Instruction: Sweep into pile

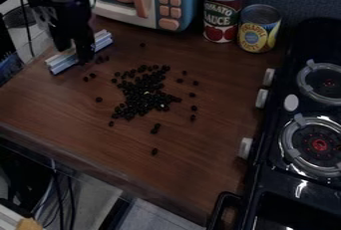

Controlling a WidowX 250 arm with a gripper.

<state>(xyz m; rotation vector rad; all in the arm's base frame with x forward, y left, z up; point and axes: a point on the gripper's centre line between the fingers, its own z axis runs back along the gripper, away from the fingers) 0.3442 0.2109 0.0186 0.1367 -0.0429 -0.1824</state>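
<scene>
The black gripper (75, 50) hangs at the upper left over a light block with white and bluish strips (62, 62). It covers the block's middle, and the block's two ends show on either side. Whether the block is held cannot be made out. Small dark beans (142, 92) form a loose, uneven heap near the middle of the brown wooden surface (113, 149), to the right of the gripper. Stray beans (154, 152) lie around the heap, several on its right and left sides and a few below it.
A toy microwave (146, 0) stands at the back, with a red-labelled can (222, 15) and a yellow-labelled can (258, 30) to its right. A black toy stove (299, 104) with pale knobs borders the right side. The wooden surface's front edge (100, 172) runs along the lower left.
</scene>
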